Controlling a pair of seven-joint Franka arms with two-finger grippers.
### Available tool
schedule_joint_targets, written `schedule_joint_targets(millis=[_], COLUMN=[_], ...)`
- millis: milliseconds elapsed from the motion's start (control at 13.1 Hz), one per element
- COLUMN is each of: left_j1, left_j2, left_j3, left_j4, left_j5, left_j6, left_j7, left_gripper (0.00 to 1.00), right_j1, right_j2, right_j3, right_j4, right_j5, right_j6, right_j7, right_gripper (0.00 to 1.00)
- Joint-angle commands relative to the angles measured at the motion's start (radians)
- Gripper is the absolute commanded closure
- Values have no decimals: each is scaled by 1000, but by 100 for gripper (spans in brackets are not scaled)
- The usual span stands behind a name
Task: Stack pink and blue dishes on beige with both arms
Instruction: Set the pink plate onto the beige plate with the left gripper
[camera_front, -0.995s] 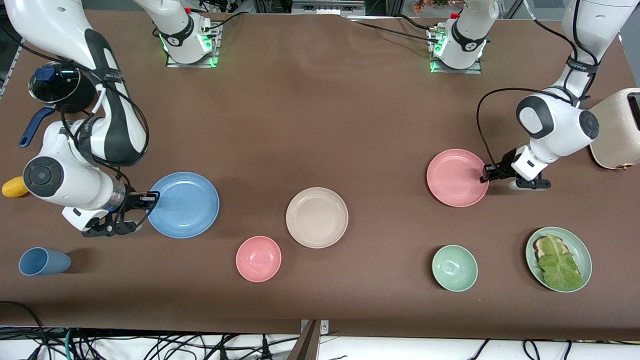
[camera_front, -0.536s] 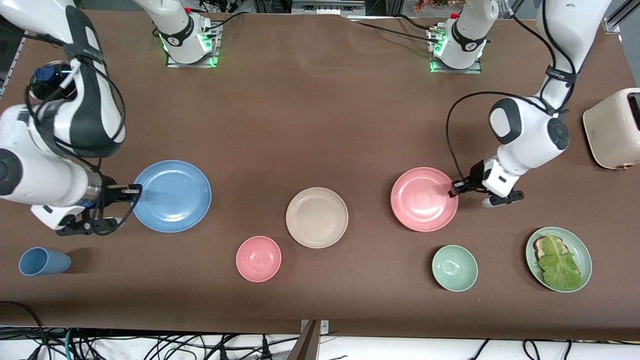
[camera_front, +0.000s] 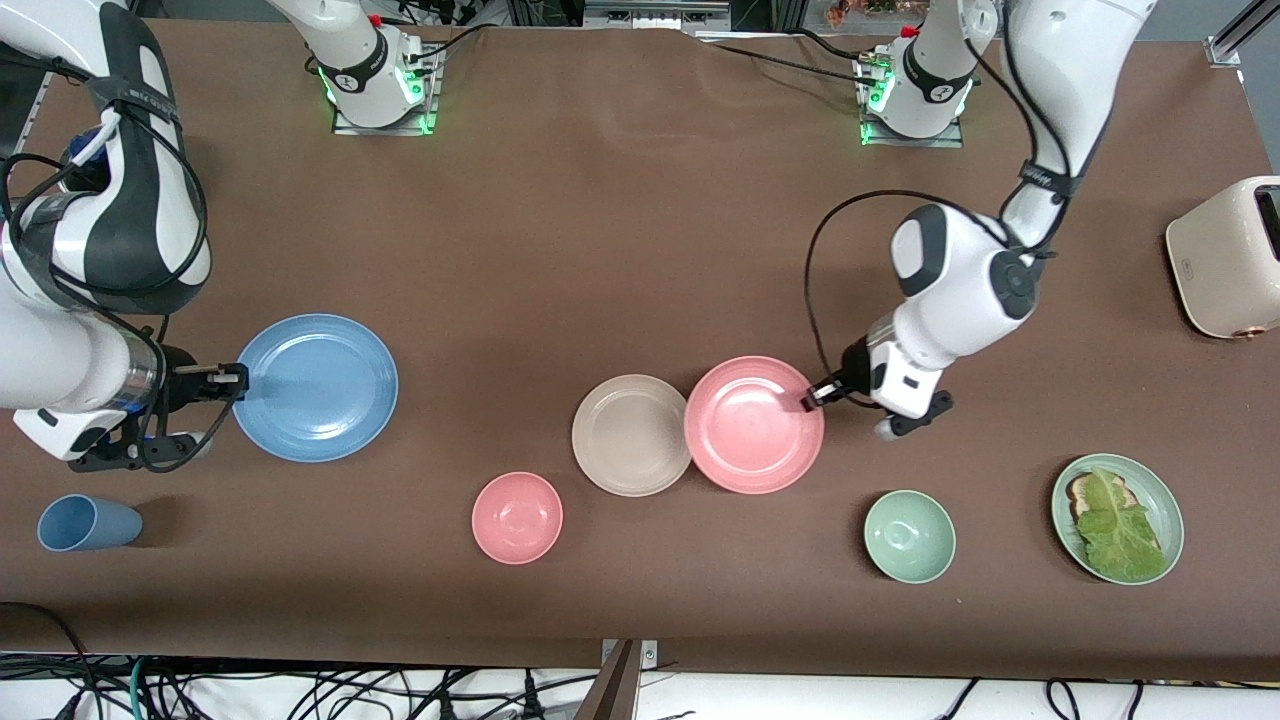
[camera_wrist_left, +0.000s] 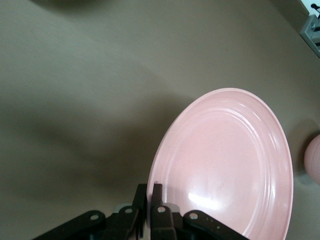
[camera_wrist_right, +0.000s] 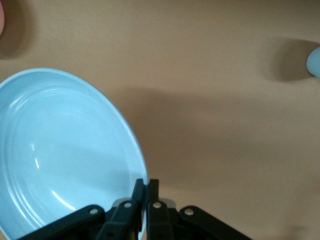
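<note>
Left tool (camera_front: 812, 398) clamped on pink plate (camera_front: 752, 424) overlapping beige plate (camera_front: 626, 436) — right tool (camera_front: 232, 379) clamped on blue plate (camera_front: 315, 387).

Pink plate (camera_front: 752, 424) perhaps overlapping beige plate (camera_front: 630, 435) rim, toaster (camera_front: 1228, 258) cut by frame edge

My left arm reaches down from its base and bends at the elbow. My left gripper (camera_front: 808, 402) is pinched tight on the rim of the pink plate (camera_front: 752, 425). My right arm bends low too. My right gripper (camera_front: 238, 378) is pinched tight on the rim of the blue plate (camera_front: 318, 388).
</note>
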Motion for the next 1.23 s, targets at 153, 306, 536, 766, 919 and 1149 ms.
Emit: schedule_joint_targets(millis=[153, 306, 536, 766, 919, 1149], left_j1=[-223, -302, -348, -400, -412, -423], left_j2=[183, 202, 214, 217, 223, 234], left_j3=[119, 168, 180, 206, 208, 208], left_j4=[249, 276, 277, 277, 277, 277], left_j5=[93, 144, 144, 144, 144, 144], left_j6=[-13, -12, -10, -7, -7, -4], left_j7=[-265, -339, -358, -370, -372, -384], left_gripper=[100, 100, 100, 100, 100, 100], right_j1=[-10, -10, -4, -3, 0, 9], right_j2=[1, 1, -1, -1, -1, -1], right_j3=[8, 8, 9, 11, 12, 16], right_j4=[17, 17, 14, 11, 11, 14], right_j5=[-3, -1, 3, 6, 23, 66], right_j6=[-18, -20, -21, -23, -26, -24], right_j7=[-19, -19, -7, -2, 2, 39], right_gripper=[100, 100, 100, 100, 100, 100])
